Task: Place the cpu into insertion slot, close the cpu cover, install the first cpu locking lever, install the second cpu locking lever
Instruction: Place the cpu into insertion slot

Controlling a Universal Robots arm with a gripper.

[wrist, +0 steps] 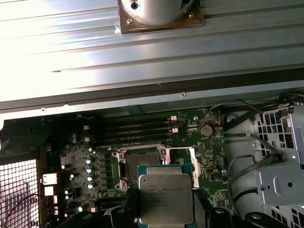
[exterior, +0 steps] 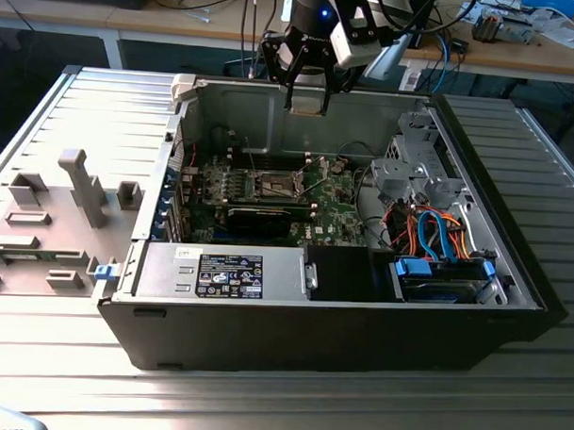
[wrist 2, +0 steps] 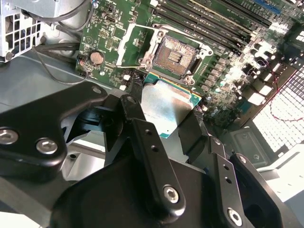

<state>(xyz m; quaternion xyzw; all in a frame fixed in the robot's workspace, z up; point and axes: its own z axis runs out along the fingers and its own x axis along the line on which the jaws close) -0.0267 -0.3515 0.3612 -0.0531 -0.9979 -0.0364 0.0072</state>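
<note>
My gripper (exterior: pixel 307 91) hangs above the open computer case, shut on the cpu (exterior: pixel 308 101), a flat square chip with a silvery top. In both wrist views the cpu (wrist 2: pixel 166 104) (wrist: pixel 165 194) sits between the black fingers (wrist 2: pixel 137 128), edge-on to the pads. Well below it lies the insertion slot (exterior: pixel 278 184) (wrist 2: pixel 176 53) (wrist: pixel 141 161), a dark square socket on the green motherboard (exterior: pixel 336 213), with its contacts exposed. The cpu cover (wrist 2: pixel 133 44) (wrist: pixel 186 161) is flipped up and open beside the socket.
A silver-grey power supply (exterior: pixel 224 269) lines the case's near wall. A drive cage with blue and orange cables (exterior: pixel 437 234) fills the exterior view's right side. Long memory slots (wrist 2: pixel 204 19) run beside the socket. Grey plastic fixtures (exterior: pixel 81 184) stand outside the case at the left.
</note>
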